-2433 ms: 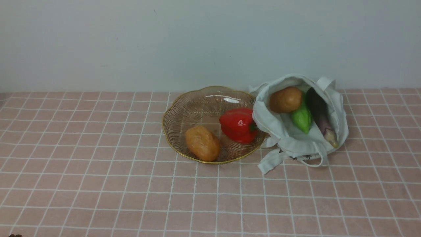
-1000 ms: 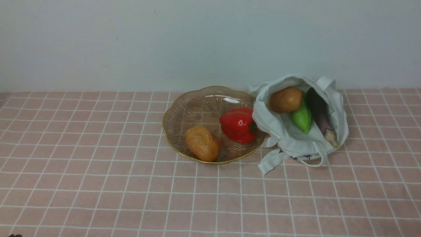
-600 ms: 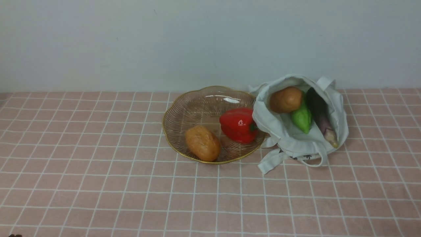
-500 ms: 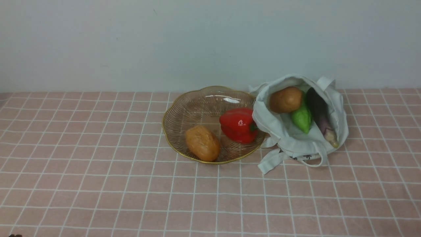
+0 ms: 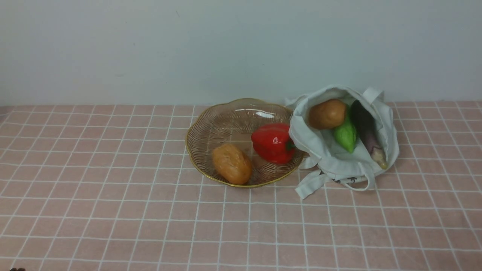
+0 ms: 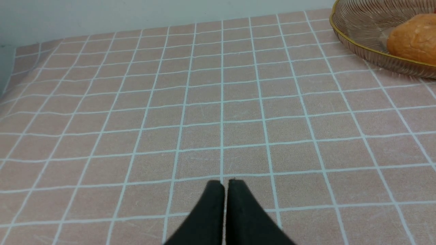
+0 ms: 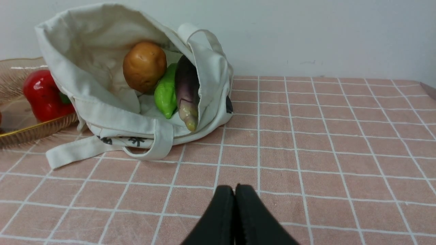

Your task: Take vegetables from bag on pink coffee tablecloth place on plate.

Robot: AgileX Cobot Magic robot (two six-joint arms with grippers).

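The amber glass plate [image 5: 211, 128] sits mid-table on the pink grid tablecloth [image 5: 113, 210]. It holds a brown-orange bread roll [image 5: 231, 163] and the red bell pepper [image 5: 273, 143]. The off-white bag [image 5: 331, 162] lies open right beside it, holding a potato [image 5: 327, 113], the green gourd [image 5: 345, 134] and the purple eggplant [image 5: 366, 130]. Neither arm shows in the front view. My left gripper [image 6: 224, 183] is shut and empty over bare cloth, well short of the plate [image 6: 351, 44]. My right gripper [image 7: 234, 188] is shut and empty, a little short of the bag [image 7: 102, 112].
A pale wall [image 5: 241, 49] runs close behind the plate and bag. The bag's strap handles [image 5: 312, 184] trail onto the cloth toward me. The cloth's left edge [image 6: 6, 81] shows in the left wrist view.
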